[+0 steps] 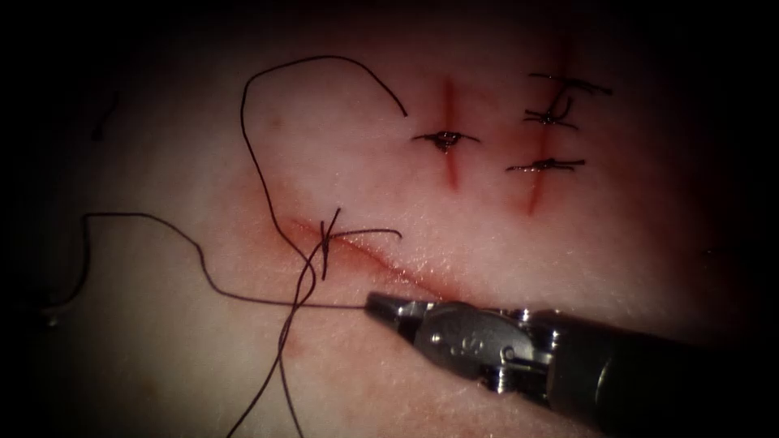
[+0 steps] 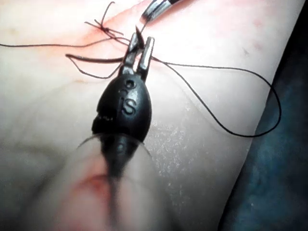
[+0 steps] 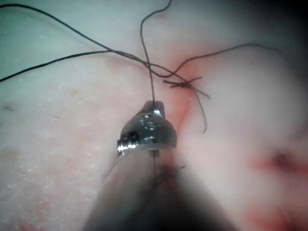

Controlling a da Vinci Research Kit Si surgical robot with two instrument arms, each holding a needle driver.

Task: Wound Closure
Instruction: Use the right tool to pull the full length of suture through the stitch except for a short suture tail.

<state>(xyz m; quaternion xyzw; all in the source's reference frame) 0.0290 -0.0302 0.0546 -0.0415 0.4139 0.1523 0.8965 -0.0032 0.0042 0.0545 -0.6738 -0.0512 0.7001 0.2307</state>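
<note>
The right arm's steel needle driver (image 1: 381, 307) is clenching the dark thread (image 1: 243, 298) just beyond its closed jaws, beside a knotted stitch (image 1: 327, 237) on the pale pork tissue's (image 1: 568, 259) slanted cut (image 1: 389, 268). The left driver (image 2: 139, 50) is gaping, apparently gripping nothing. Three farther stitches (image 1: 445, 139) are sitting tied; part of this cut is lying unclosed.

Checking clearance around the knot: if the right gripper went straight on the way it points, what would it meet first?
The right gripper, shut on the thread, points left. First in line are probably the crossing thread strands just ahead, below the knot on the cut; depth is unclear.
</note>
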